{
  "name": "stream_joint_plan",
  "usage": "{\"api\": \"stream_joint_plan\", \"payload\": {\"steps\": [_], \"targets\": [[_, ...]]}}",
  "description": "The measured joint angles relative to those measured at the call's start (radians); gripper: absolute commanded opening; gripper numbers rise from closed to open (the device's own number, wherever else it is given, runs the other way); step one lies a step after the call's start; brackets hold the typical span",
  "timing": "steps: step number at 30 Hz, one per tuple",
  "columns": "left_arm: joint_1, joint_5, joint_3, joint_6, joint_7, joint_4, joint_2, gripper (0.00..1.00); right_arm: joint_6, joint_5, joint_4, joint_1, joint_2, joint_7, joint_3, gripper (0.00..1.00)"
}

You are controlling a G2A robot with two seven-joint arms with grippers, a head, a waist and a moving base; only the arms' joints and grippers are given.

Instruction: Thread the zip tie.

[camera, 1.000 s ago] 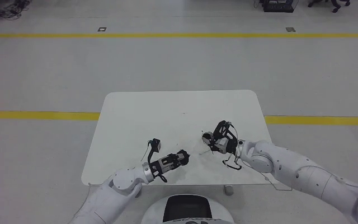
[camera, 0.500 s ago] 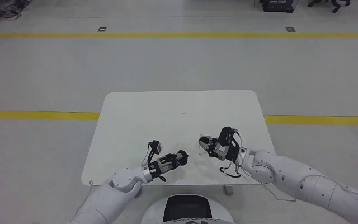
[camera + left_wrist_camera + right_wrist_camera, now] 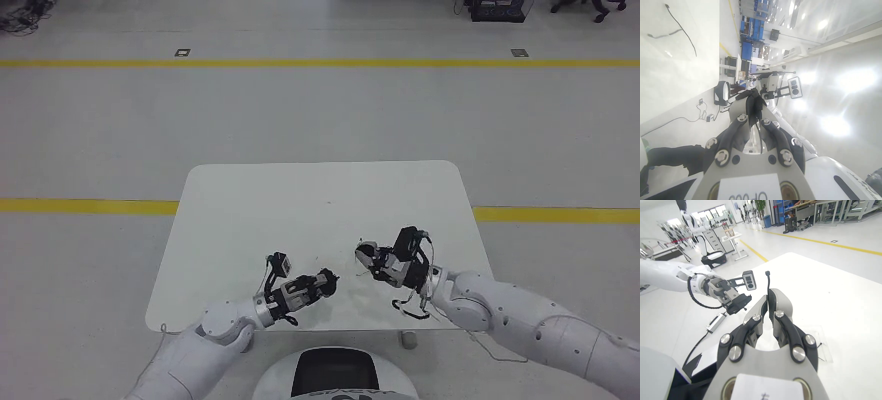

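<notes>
1. Right gripper [image 3: 768, 295]: clenched on the strap of the black zip tie [image 3: 769, 283]. It sits above the table [image 3: 300, 200], close to the near edge and a little right of the middle.
2. Zip tie position: the strap rises upright out of the closed fingertips. The head [image 3: 768, 272] stands clear above them, touching nothing.
3. Purpose of this grip (a judgement): a hold just below the head keeps the short free length stiff. The slot stays exposed as a steady target.
4. Left gripper [image 3: 328, 279]: above the near edge of the table, left of the middle. Its tips point toward the right gripper and are near it but apart from it.
5. Left gripper state: the fingers are pressed together. A small dark tip shows past the pads (too small to tell whether it is the strap's tail end).
6. Purpose of the facing pose (a judgement): tip-to-tip placement sets both ends on one line, so a short straight feed would suffice.
7. Progress: nothing passes through the head. The work appears to be at the alignment step, with threading not yet done.
8. Next move requires fine lateral and height matching. The slot is narrow, and a slight tilt would likely deflect the strap past the head.
</notes>
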Motion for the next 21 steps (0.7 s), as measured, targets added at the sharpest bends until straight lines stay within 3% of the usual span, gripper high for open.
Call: {"api": "stream_joint_plan", "payload": {"steps": [6, 10, 13, 21], "targets": [[0.022, -0.097, -0.031, 0.0, -0.123, 0.018, -0.009, 0.0, 0.0, -0.001, -0.029, -0.037, 0.0, -0.104, -0.008, 0.0], [0.027, -0.116, -0.049, 0.0, -0.165, 0.041, -0.021, 0.0, 0.0, 0.0, -0.038, -0.054, -0.005, -0.123, -0.008, 0.0], [0.026, -0.107, -0.059, 0.0, -0.165, 0.065, -0.03, 0.0, 0.0, 0.006, -0.041, -0.061, -0.009, -0.118, -0.008, 0.0], [0.024, -0.101, -0.07, 0.0, -0.177, 0.066, -0.039, 0.0, 0.0, 0.01, -0.051, -0.064, -0.014, -0.096, -0.008, 0.0]]}}
